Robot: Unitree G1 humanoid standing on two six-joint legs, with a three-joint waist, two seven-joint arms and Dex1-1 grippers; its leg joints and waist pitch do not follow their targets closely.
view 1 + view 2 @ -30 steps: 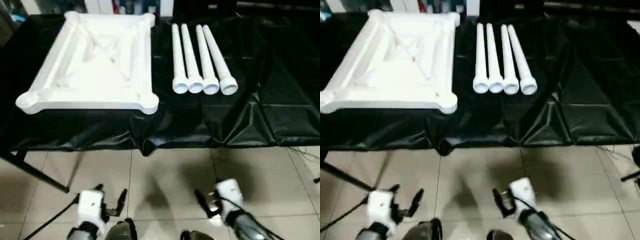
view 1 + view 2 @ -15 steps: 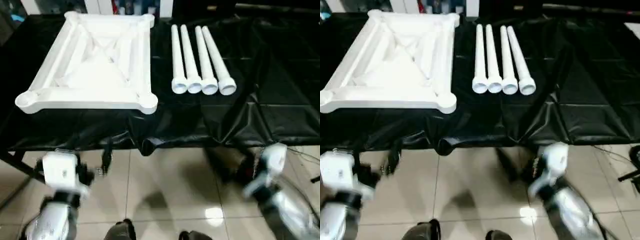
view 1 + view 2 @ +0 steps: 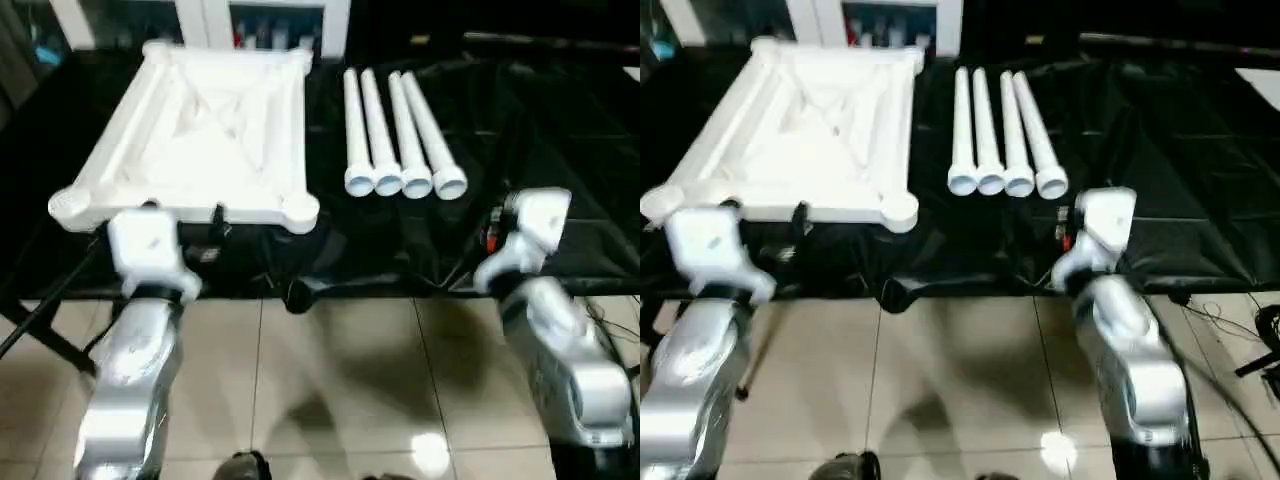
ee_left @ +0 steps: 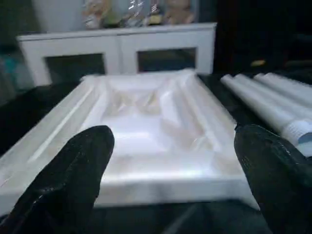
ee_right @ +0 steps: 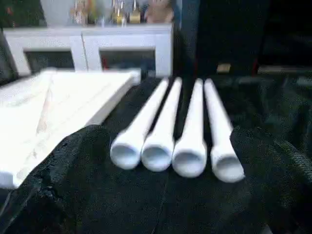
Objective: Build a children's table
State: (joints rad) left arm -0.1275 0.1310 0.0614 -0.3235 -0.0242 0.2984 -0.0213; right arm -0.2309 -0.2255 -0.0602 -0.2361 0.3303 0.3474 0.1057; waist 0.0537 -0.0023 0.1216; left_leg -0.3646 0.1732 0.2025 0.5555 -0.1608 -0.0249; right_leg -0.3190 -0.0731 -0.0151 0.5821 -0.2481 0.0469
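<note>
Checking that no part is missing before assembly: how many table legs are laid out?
4. The legs lie side by side on the black cloth, to the right of the upside-down tabletop, flared ends toward the robot. None looks hidden.

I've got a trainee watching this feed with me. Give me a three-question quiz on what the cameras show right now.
1. How many legs lie side by side on the black cloth?
2. True or false: the tabletop lies with its ribbed underside facing up.
3. Which gripper faces the legs' flared ends: A) left gripper, B) right gripper?

Key: 1. Four. 2. True. 3. B; the left gripper faces the tabletop's near edge. Both are open and empty.
</note>
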